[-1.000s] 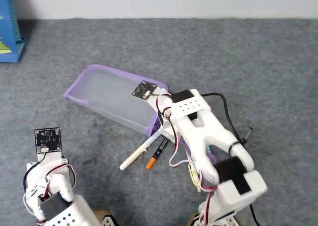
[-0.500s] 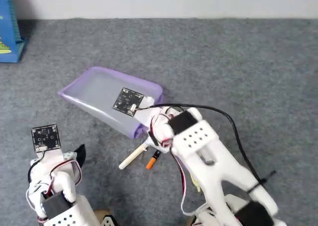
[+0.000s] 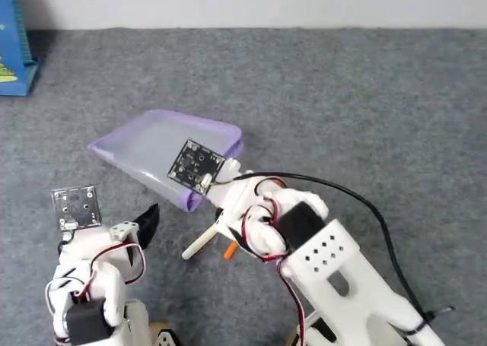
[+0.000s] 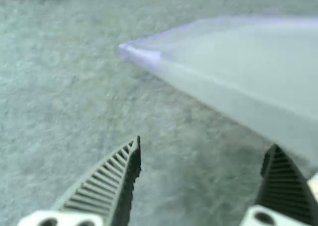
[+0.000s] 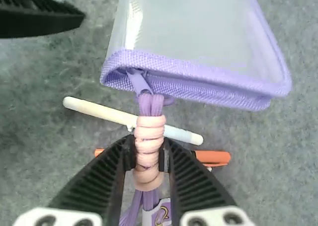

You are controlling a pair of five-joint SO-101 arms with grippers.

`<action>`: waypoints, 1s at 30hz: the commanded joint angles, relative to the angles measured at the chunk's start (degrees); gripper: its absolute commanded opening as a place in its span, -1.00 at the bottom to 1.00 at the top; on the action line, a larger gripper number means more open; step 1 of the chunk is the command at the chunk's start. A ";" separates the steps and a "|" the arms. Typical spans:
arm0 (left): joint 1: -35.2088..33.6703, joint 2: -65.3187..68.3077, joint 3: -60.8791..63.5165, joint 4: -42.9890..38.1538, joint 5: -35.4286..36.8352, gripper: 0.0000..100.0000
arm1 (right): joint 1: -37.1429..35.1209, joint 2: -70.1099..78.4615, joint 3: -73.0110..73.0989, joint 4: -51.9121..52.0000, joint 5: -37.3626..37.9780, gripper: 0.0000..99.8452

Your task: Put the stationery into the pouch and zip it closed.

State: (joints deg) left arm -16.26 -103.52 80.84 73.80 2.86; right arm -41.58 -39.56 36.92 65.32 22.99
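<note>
Grey carpet (image 3: 365,95) covers the table under both arms. Closest in, the right pincer (image 5: 148,142) is clenched on the pull cord (image 5: 150,103) of the zip, its jaws pinching the pink bead (image 5: 149,129) threaded on it. Beneath its tips lie a white pen (image 5: 94,108) and an orange-ended pen (image 5: 213,158), both crosswise to the jaws and both outside the pouch (image 5: 198,37).

The risk, as I judge it, is that nothing pins the pouch — a tug on the cord may drag the whole thing over the carpet instead of running the slider. It could also sweep the pens aside. Whether the zip is open I cannot tell; if it is shut, the pens cannot go in until it is run back.

Just beyond the right pincer's tips, the cord meets the slider at one corner of the purple end seam. From there the clear pouch runs lengthwise away from this pincer, its near end lifted off the carpet by the cord, its far end pointing off ahead of the left pincer (image 4: 204,145). That one stands released — jaws wide, a long edge of the pouch just in front, untouched.
</note>
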 commanded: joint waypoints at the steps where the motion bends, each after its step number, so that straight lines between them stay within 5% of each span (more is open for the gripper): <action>1: 6.42 -0.70 -3.82 0.18 3.87 -0.26 | -1.10 -4.00 -0.62 -0.22 -2.20 -0.98; 7: 15.38 -0.70 -4.00 -0.35 8.35 -0.26 | -1.27 -4.97 0.00 -0.13 -2.46 -0.98; 30: 15.82 -0.70 -8.22 2.11 8.00 -0.26 | -1.19 -5.32 0.97 -1.36 -2.64 -0.98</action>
State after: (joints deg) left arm -0.53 -103.52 75.56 75.65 10.68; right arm -42.29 -42.64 38.24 65.14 21.05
